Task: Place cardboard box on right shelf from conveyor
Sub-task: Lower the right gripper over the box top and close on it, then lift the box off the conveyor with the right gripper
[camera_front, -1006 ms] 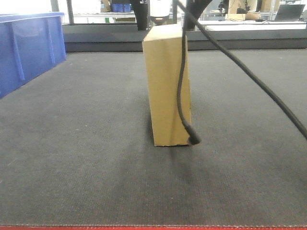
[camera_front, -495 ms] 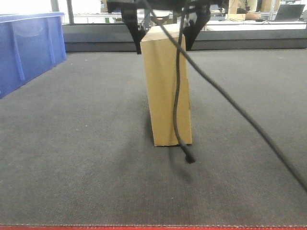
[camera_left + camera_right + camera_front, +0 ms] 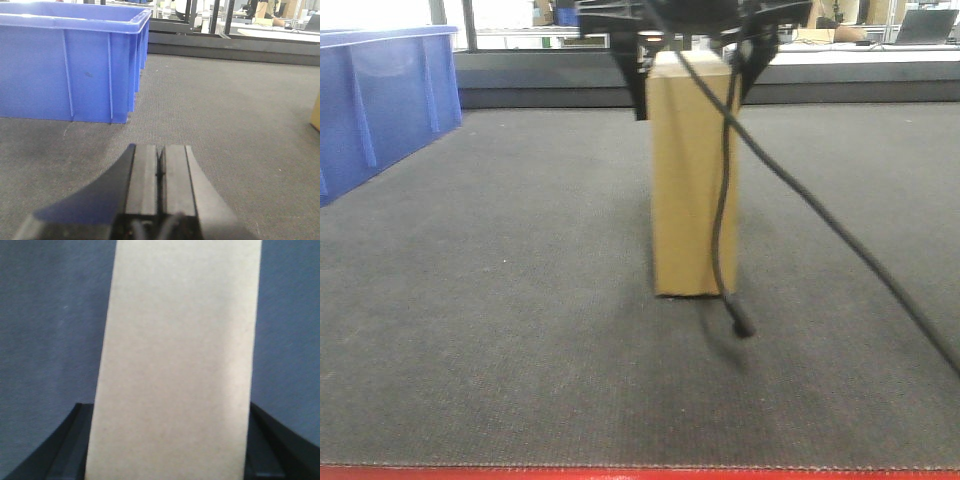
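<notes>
1. Directly under the right pincer stands one cardboard box, upright on its narrow end on the conveyor. Its faces are plain tan.
2. The right pincer comes down from above and pinches the top of the box. One dark finger lies against the box's left side and the other against its right side. In the right wrist view the box fills the whole space between the two fingers, with no gap showing on either side.
3. Two black cable strands hang below this pincer in front of the box. One drops down the box's front face and ends in a loose tip on the belt just beside the box's lower right corner. The other runs slanting away to the lower right.
4. The left pincer has its two fingers pressed together with nothing between them, and it hangs low over the belt.
5. One blue bin stands on the belt ahead of the left pincer and to its left. Only a sliver of the box shows at the far right edge of the left wrist view, well apart from that pincer.
6. One red edge runs along the near side of the belt, on the camera side of both pincers.
7. One laptop sits in the background, beyond the right pincer and to its right.
</notes>
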{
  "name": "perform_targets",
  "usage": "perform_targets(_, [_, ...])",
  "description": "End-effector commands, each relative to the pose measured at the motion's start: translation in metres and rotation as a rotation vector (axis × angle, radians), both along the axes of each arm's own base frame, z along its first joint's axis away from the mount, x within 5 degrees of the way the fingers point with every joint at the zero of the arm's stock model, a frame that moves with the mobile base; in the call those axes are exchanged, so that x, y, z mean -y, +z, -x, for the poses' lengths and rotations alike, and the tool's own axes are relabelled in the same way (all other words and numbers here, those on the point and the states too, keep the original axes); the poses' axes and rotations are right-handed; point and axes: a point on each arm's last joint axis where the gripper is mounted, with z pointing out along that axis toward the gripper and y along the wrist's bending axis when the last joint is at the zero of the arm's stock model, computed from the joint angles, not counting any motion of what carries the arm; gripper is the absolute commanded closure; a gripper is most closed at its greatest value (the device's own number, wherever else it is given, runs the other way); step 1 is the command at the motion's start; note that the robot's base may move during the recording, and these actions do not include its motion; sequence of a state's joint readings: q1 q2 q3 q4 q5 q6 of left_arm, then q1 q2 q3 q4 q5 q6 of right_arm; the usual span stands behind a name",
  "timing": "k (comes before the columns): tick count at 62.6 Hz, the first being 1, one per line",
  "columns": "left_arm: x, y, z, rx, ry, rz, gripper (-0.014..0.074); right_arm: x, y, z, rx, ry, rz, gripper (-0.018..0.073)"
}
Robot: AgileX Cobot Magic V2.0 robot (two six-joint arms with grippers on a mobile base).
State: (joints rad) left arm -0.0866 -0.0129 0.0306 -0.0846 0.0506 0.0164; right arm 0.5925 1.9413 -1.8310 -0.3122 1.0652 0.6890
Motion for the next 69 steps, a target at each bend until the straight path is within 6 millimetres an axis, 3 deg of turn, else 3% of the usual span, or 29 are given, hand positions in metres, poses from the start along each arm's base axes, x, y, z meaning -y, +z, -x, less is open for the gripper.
perform_targets(1, [-0.001,0.010,0.002,0.103,0.002,0.021,0.0715,0.023,0.053,0.008,0.185,0.053,-0.028,0.0333])
perform_targets(8, [-0.001,0.010,0.002,0.103,0.002,0.021,0.0715,0.042,0.059,0.016,0.254,0.103,-0.050,0.0333])
perform_targets(16, [-0.001,0.010,0.002,0.103,0.002,0.021,0.0715,0.074,0.063,0.039,0.358,0.125,-0.107,0.0333])
perform_targets(34, [-0.001,0.010,0.002,0.103,0.002,0.021,0.0715,0.144,0.063,0.122,0.566,0.100,-0.138,0.0333])
perform_targets(55, [-0.001,0.010,0.002,0.103,0.002,0.021,0.0715,0.176,0.045,0.214,0.689,0.155,-0.106,0.0333])
perform_targets(69, [-0.001,0.010,0.002,0.103,0.002,0.021,0.0715,0.195,0.053,0.267,0.835,0.144,-0.121,0.0333])
